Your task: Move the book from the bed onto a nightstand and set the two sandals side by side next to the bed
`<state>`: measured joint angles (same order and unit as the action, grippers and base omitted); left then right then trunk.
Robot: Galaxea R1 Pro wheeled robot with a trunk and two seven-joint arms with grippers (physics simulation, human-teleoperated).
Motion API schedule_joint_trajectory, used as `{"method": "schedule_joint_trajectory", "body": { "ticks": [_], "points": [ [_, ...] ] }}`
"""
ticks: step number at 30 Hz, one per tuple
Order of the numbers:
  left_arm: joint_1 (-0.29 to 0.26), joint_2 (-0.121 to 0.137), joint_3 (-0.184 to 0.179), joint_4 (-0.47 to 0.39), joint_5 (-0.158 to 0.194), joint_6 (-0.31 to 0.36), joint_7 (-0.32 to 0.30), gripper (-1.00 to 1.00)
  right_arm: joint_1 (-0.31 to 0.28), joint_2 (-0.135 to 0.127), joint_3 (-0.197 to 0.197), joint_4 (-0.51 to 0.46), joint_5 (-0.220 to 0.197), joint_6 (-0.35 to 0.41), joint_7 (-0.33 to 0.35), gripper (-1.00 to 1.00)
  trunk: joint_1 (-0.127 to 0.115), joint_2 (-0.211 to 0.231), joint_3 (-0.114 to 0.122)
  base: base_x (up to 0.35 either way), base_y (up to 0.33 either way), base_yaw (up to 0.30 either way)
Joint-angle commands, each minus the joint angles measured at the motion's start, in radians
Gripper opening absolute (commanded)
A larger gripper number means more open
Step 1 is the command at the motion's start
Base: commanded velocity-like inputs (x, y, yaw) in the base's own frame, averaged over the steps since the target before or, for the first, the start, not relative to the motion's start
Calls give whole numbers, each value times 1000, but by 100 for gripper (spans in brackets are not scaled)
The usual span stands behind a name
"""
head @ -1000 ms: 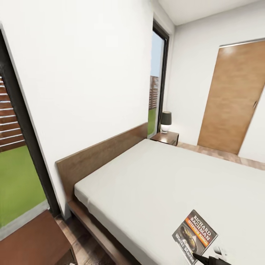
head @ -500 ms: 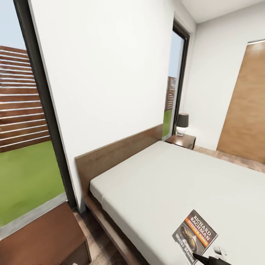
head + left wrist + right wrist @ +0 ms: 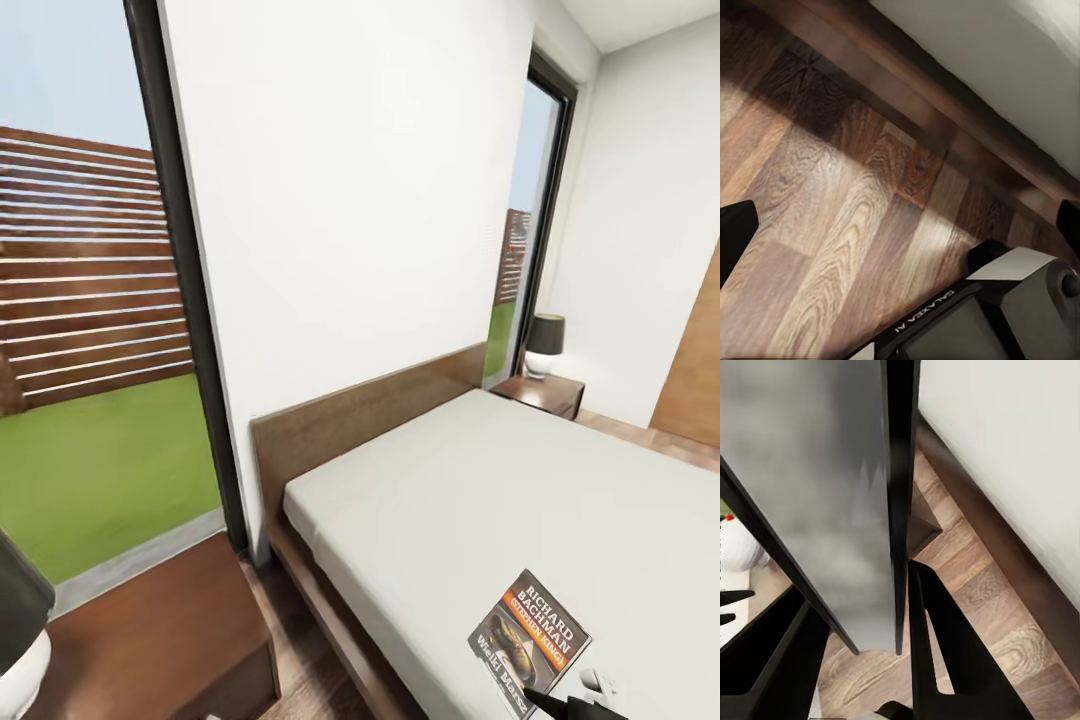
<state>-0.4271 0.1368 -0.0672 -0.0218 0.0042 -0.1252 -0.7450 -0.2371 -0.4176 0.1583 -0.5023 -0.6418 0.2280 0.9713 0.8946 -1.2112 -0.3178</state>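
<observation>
book: small thin paperback with dark cover, orange band and white "RICHARD BACHMAN" lettering (image 3: 530, 645), held upright, low at the near right of the head view, over the near part of the mattress
right end effector: black fingers (image 3: 934, 652) closed on the book's lower edge; in the right wrist view the blurred grey page edges sit between them
left end effector: dark finger tips at the view's edges (image 3: 735, 232), spread wide, nothing between them; wood-plank floor (image 3: 832, 247) below
bed: large low platform bed, dark brown wooden frame and headboard, plain pale grey-white mattress (image 3: 480, 500), centre to right
near nightstand: low dark-brown wooden cabinet (image 3: 160, 630), near left just beside the bed's head; its tabletop is mostly bare, with a dark-shaded lamp (image 3: 15, 625) at the left edge
far nightstand: alike cabinet (image 3: 545, 392), far side, carrying a dark-shaded lamp (image 3: 545, 345)
handling: likely light, thin, a bit floppy; slick cover could slip; pinch across cover near spine or edge
step: judged carrying the book toward the near nightstand; lay flat on bare top
</observation>
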Motion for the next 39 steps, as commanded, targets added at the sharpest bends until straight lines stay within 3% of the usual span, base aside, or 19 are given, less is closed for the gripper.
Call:
{"method": "schedule_joint_trajectory", "body": {
  "ticks": [1, 39],
  "points": [
    [-1, 0, -7, 1, 0, -8, -1, 100, -1, -1, 4, -1, -13, 10, 1, -100, 0, -1, -1, 0, 0, 277],
    [-1, 0, -7, 2, 0, -8, -1, 100, -1, -1, 5, -1, -12, 10, 0, -100, 0, -1, 16, 0, 0, 278]
  ]
}}
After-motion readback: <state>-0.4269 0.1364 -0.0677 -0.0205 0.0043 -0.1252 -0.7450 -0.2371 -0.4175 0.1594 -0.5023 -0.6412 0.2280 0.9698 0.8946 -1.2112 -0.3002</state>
